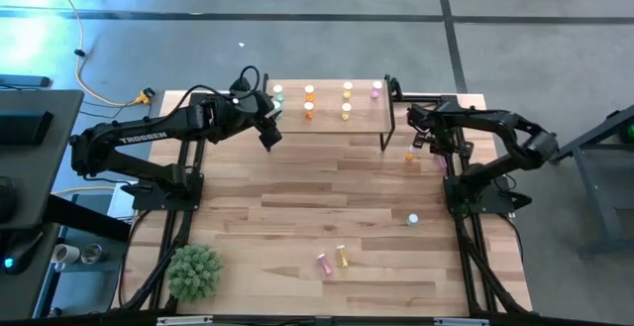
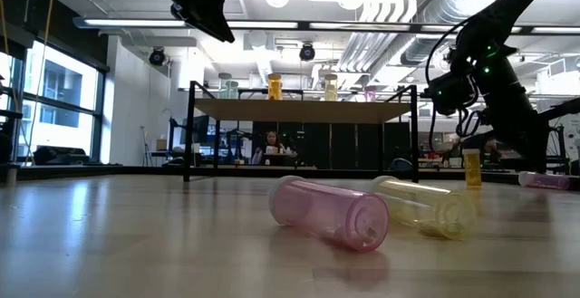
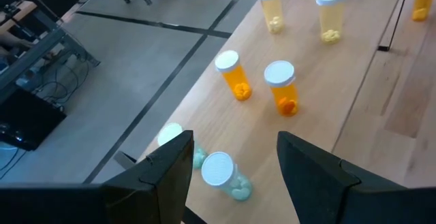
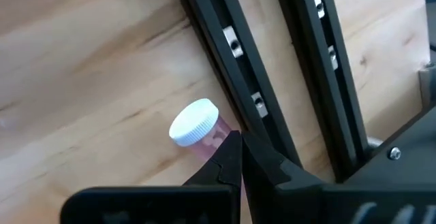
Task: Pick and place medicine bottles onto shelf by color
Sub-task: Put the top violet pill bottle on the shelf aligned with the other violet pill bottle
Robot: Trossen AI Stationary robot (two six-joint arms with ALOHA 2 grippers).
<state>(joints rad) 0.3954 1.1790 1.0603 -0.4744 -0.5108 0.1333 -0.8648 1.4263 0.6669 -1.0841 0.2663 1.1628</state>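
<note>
Pink bottle (image 2: 331, 211) and yellow bottle (image 2: 426, 207) lie on their sides right before the low camera, well off the shelf (image 1: 367, 126). Your left gripper (image 3: 231, 166) hangs over the shelf's green bottle (image 3: 226, 176), jaws apart and empty; lift straight clear without nudging the sorted rows. Right gripper (image 4: 238, 157), jaws together, sits over a fallen pink bottle (image 4: 199, 130) beside the right arm's black rail. Open before descending. That bottle's body hides behind the fingers.
</note>
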